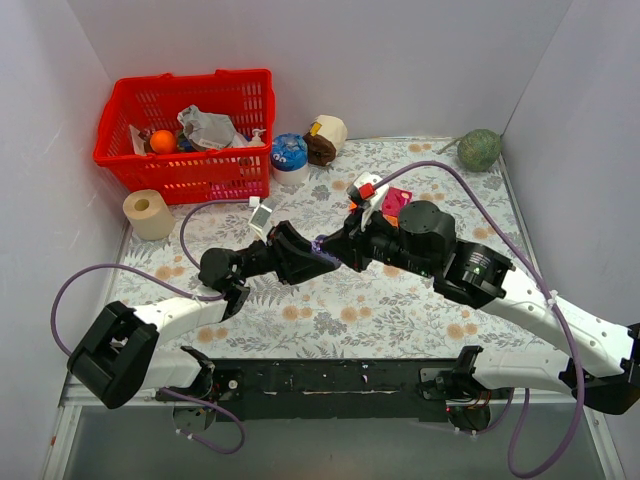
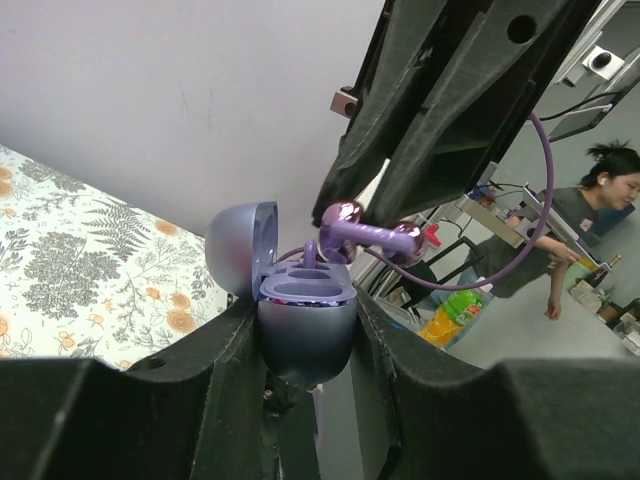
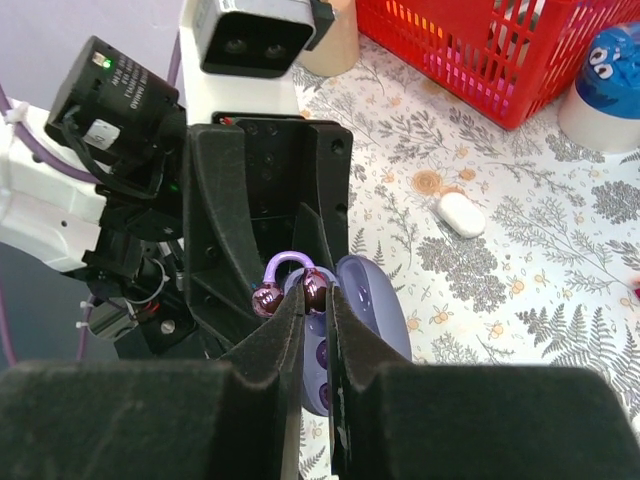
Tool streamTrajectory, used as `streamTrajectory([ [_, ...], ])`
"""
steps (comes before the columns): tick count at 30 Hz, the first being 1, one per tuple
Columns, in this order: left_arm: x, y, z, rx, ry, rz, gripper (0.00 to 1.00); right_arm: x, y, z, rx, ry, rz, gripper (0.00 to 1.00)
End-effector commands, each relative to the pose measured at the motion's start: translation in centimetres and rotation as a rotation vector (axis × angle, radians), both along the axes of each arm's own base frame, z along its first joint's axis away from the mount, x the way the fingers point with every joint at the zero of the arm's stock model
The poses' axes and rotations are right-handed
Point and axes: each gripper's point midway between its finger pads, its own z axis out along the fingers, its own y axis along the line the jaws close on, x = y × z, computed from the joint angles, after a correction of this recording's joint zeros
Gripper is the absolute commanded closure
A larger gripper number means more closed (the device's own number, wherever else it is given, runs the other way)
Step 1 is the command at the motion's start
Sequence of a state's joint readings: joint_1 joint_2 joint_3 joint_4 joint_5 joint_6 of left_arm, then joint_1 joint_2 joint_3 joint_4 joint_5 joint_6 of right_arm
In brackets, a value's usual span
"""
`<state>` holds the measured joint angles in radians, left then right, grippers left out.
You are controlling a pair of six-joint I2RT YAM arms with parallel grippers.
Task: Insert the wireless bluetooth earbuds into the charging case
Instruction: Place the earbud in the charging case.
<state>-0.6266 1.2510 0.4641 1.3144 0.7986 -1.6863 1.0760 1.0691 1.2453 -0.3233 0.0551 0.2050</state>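
Note:
My left gripper (image 2: 308, 335) is shut on the purple charging case (image 2: 305, 320) and holds it above the table with its lid open to the left. My right gripper (image 3: 318, 300) is shut on a purple earbud (image 3: 318, 290), two shiny balls joined by an arch. It holds the earbud just over the case's slots (image 2: 365, 232). The two grippers meet at mid-table in the top view, left (image 1: 305, 255) and right (image 1: 340, 245). The case also shows in the right wrist view (image 3: 370, 305). A small white oval piece (image 3: 460, 213) lies on the cloth. Another earbud sits in the case.
A red basket (image 1: 190, 165) with several items stands at the back left, a paper roll (image 1: 148, 213) in front of it. A blue-and-white tub (image 1: 290, 157), a brown-and-cream object (image 1: 325, 138), a green ball (image 1: 480, 148) and a pink-and-red item (image 1: 385, 200) sit along the back.

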Motion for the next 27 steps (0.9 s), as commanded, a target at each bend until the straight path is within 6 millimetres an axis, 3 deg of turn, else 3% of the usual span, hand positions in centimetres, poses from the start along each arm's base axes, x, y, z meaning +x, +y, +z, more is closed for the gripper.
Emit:
streamTrajectory([
  [1, -4.2, 2.7, 6.4, -0.252, -0.344, -0.015, 1.0, 0.6, -0.2, -0.1, -0.014, -0.013, -0.026, 0.99],
  [7, -3.9, 2.7, 6.0, -0.243, -0.291, -0.002, 1.0, 1.0, -0.6, -0.9, -0.028, 0.013, -0.053, 0.99],
  [20, -3.1, 2.9, 4.4, -0.248, -0.221, 0.06, 1.0, -1.2, -0.5, -0.9, 0.236, 0.23, 0.07, 0.99],
  [27, -3.1, 2.7, 4.0, -0.234, -0.221, 0.055, 1.0, -0.7, -0.8, -1.2, 0.267, 0.277, 0.081, 0.99],
])
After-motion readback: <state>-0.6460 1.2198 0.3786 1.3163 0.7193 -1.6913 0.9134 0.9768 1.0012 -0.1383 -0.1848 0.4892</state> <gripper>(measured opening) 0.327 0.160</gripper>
